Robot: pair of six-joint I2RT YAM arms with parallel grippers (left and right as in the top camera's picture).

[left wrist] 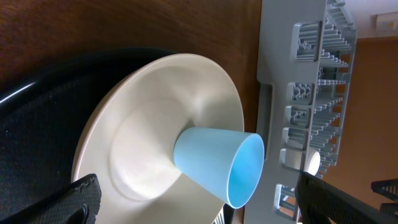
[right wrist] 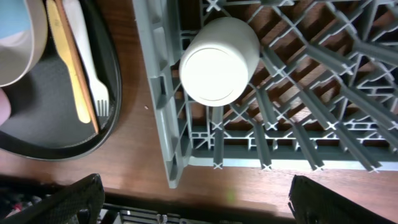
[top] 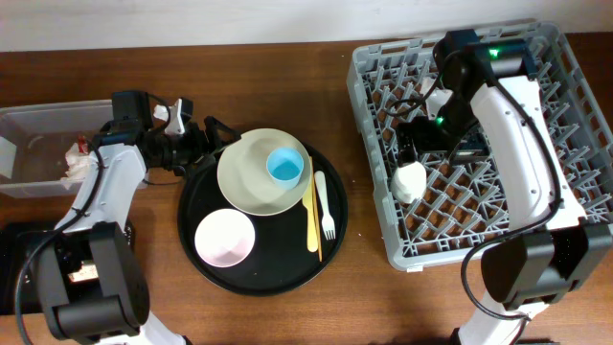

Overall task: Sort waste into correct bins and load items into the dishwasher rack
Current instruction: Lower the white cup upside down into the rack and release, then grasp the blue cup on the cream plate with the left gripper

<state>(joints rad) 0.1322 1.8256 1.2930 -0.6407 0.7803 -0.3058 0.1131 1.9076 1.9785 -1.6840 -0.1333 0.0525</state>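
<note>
Dark brown wooden table, grain showing, across the overhead view. At 12 o'clock beyond its far edge, a pale off-white strip, wall or floor unclear. In the left wrist view, at 3 o'clock, an orange-tan wall; at 2 o'clock, a small white fixture.

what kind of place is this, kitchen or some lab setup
Probably a lab tabletop staged as a dish-clearing station, not a real kitchen: a dishwasher rack sits straight on a wooden table, beside a black tray holding a plate.
</note>
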